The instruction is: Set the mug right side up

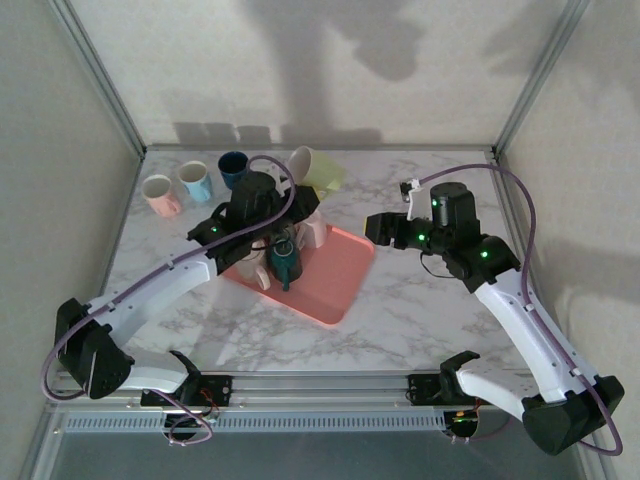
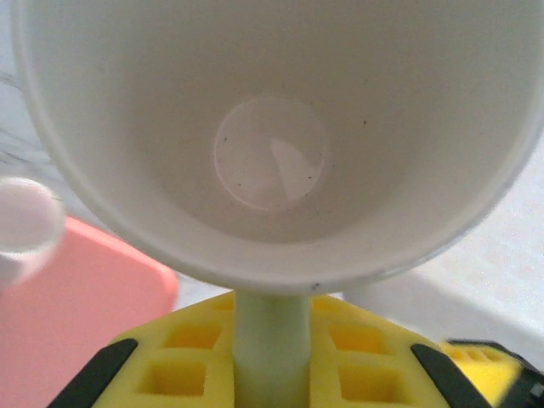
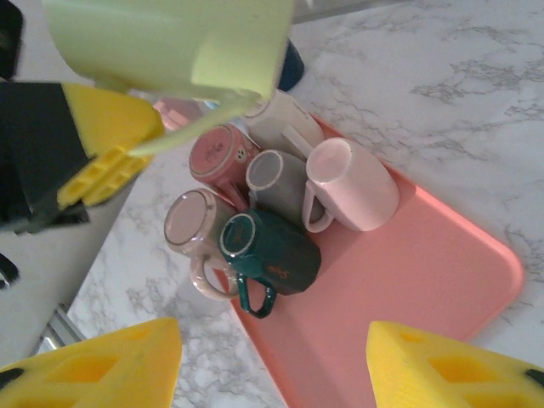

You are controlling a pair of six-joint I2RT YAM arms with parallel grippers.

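**A:** What is the surface like?

**B:** The surface point(image 1: 420, 300) is white marble-pattern with grey veins, and a metal rail point(image 1: 320, 385) runs along its near edge. Plain pale walls point(image 1: 330, 90) close it in on three sides. Bare metal posts point(image 1: 100, 75) rise at the two back corners. Soft shadows point(image 1: 380, 45) of the arms fall across the back wall.

**A:** And what sits on it?

**B:** A salmon-pink tray point(image 1: 335, 290) lies left of centre, turned at an angle to the edges. Mugs are crowded upside down at its far-left end, among them a dark green mug point(image 3: 276, 255), a grey mug point(image 3: 276, 174) and a light pink mug point(image 3: 353, 187). Toward the back-left corner three more stand upright in a row: a pink mug point(image 1: 160, 195), a light blue mug point(image 1: 195, 182) and a dark blue mug point(image 1: 233, 168).

**A:** Where is the mug to be turned?

**B:** The pale green mug point(image 1: 318, 168) is in the air above the far end of the tray, over the group. It is tilted, with its mouth facing up and to the left. The left fingers point(image 2: 208, 353) are closed tight on its handle point(image 2: 270, 340), and the left wrist camera looks straight into its pale inside.

**A:** And the other arm?

**B:** The right fingers point(image 3: 102, 365) hang over the marble just right of the tray and point toward it. They are spread well apart with nothing between them.
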